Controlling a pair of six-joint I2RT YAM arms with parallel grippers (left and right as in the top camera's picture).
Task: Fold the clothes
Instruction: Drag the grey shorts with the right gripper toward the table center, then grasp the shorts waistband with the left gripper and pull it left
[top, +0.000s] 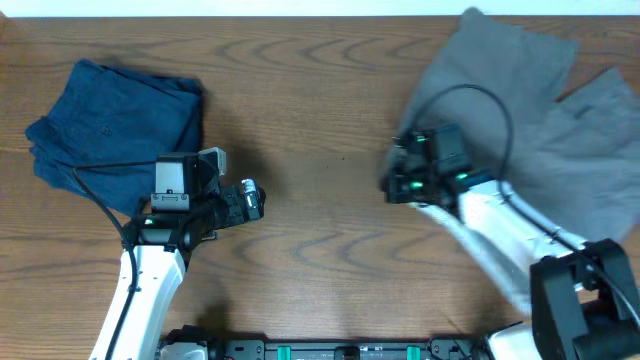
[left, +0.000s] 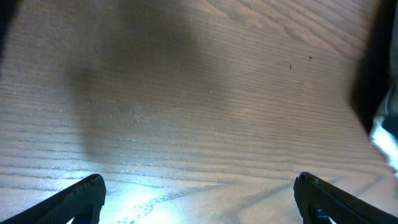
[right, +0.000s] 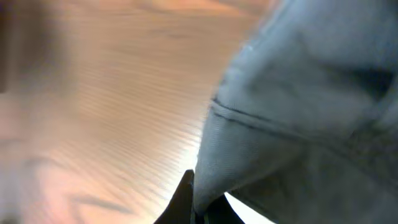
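Note:
The light grey shorts (top: 545, 110) lie spread and wrinkled at the right of the table, reaching to the far edge. My right gripper (top: 392, 182) sits at their left edge and is shut on a pinched fold of the grey fabric, seen close in the right wrist view (right: 298, 106), where the dark fingers (right: 198, 208) clamp its lower tip. My left gripper (top: 252, 198) is open and empty over bare wood at centre left; its two fingertips (left: 199, 199) stand wide apart above the tabletop.
A dark navy-blue folded garment (top: 110, 120) lies at the far left, just behind my left arm. The wooden table (top: 320, 250) runs between the two arms. The arm bases stand at the front edge.

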